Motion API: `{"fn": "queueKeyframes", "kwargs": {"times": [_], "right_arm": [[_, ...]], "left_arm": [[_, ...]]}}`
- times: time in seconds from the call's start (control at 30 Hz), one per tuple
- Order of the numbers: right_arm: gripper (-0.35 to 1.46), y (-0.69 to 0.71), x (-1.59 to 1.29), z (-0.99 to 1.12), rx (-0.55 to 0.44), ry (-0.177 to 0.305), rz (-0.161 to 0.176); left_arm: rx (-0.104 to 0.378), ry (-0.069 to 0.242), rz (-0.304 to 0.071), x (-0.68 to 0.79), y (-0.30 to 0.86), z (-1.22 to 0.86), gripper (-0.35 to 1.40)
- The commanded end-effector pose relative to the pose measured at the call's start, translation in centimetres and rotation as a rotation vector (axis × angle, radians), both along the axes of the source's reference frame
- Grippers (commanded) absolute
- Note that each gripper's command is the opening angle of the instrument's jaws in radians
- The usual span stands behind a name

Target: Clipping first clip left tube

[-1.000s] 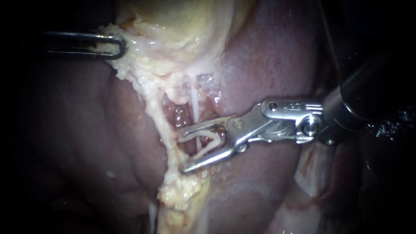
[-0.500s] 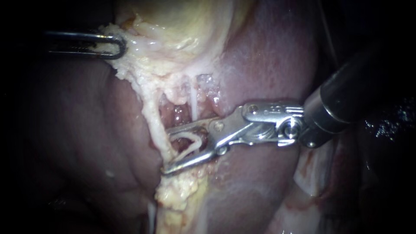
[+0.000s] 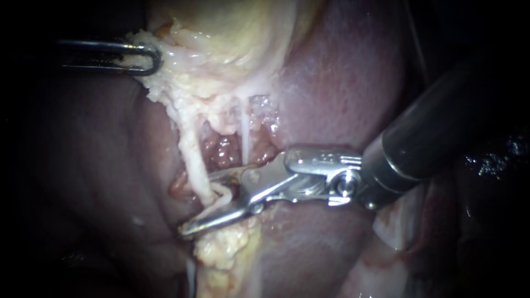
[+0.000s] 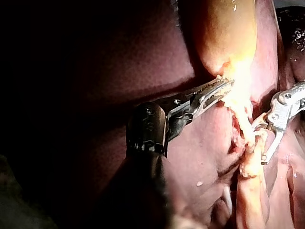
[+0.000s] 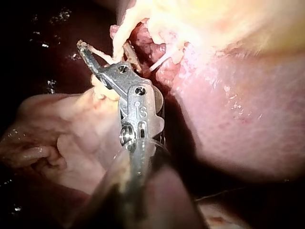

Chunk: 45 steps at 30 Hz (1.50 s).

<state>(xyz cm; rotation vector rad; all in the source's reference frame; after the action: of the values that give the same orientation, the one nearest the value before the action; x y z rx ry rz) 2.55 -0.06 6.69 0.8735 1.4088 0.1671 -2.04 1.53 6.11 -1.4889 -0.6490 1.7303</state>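
The left tube (image 3: 190, 149) is a pale cord running down from the gallbladder (image 3: 232, 33) to a fatty lump (image 3: 221, 248). My right instrument (image 3: 197, 203) comes in from the right with its jaws open. The left tube passes between them, one jaw above and one below. The thin white right tube (image 3: 244, 135) stands just behind the upper jaw. My left instrument (image 3: 144, 57) is shut on the gallbladder's frayed edge at the upper left. The left wrist view shows that grip (image 4: 221, 88) and the right instrument (image 4: 267, 138) around the cord. The right instrument (image 5: 95, 59) reaches the tube (image 5: 121, 33).
Dark red liver (image 3: 342, 83) lies on both sides of the cleft. Raw red tissue (image 3: 223, 152) shows between the two tubes. Pale folded tissue (image 3: 397, 221) lies under the right instrument's shaft.
My right instrument has slid left and down along the cleft. Its open jaws, which stood short of the left tube, now straddle it. The left instrument has held still.
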Motion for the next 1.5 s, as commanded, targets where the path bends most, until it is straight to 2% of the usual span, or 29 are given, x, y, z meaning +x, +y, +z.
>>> {"fn": "queueKeyframes", "kwargs": {"times": [0.03,0.13,0.4,0.57,0.8,0.9,1.13,1.5], "right_arm": [[0.43,-0.01,0.01,-0.01,0.008,0.007,0.001],[0.43,-0.04,0.03,-0.05,0.028,0.024,-0.002],[0.41,-0.21,-0.19,-0.24,0.045,0.053,-0.062],[0.37,-0.19,-0.32,-0.31,0.058,0.076,-0.074],[0.34,-0.21,-0.28,-0.33,0.061,0.091,-0.093],[0.35,-0.20,-0.23,-0.32,0.055,0.094,-0.091],[0.38,-0.17,-0.14,-0.27,-0.055,0.150,-0.073],[0.34,-0.24,-0.10,-0.24,-0.080,0.161,-0.073]], "left_arm": [[0.000,0.000,0.000,0.00,0.00,0.00,-0.35],[0.000,0.000,0.000,0.00,0.00,0.00,-0.35],[0.000,0.000,0.000,0.01,0.00,0.00,-0.35],[0.000,0.000,0.001,0.02,0.00,0.01,-0.35],[0.000,0.000,0.001,0.02,0.01,0.01,-0.35],[0.000,0.000,0.001,0.02,0.01,0.01,-0.35],[0.000,0.000,0.001,0.02,0.01,0.02,-0.35],[0.000,-0.001,0.001,0.03,0.01,0.02,-0.35]]}}
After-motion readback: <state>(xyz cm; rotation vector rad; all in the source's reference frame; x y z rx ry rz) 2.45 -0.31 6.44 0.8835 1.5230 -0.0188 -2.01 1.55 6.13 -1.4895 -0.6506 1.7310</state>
